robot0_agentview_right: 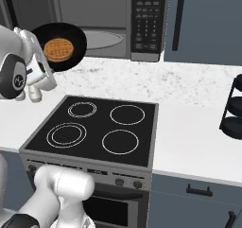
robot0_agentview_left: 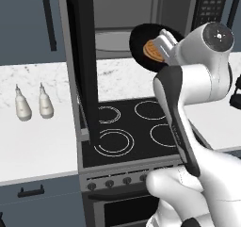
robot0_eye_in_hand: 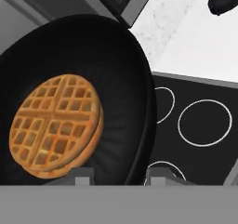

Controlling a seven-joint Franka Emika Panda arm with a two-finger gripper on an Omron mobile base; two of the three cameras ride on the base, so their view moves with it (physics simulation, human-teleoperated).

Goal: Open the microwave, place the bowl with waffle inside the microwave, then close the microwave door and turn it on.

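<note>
Bowl with waffle (robot0_agentview_right: 58, 46) is up in the air in our gripper (robot0_agentview_left: 164, 44), jaws pinched narrow on its rim, the near edge of the bowl sitting between the fingertips in the hand view. It's tilted steeply toward the cameras, waffle face showing, so we judge it needs levelling before it goes in.

Key relation: the microwave (robot0_agentview_right: 101, 21) cavity is just behind and slightly beyond the bowl, mouth facing us, glass turntable (robot0_agentview_right: 101, 39) visible low inside. So the move is a push straight back, away from the base. The bowl is round, so no axis to line up, only tilt.

Microwave door (robot0_agentview_left: 84, 56) is swung fully out, edge-on in the left base view, standing on the left side of the opening. The bowl is to its right, apart from it. The keypad panel (robot0_agentview_right: 147, 19) flanks the right side.

Below us: stove (robot0_agentview_right: 101, 127), nothing on the rings. Two white bottles (robot0_agentview_left: 33, 103) are well off left on the counter, and a black rack (robot0_agentview_right: 234, 111) far right. Neither is in the path.
</note>
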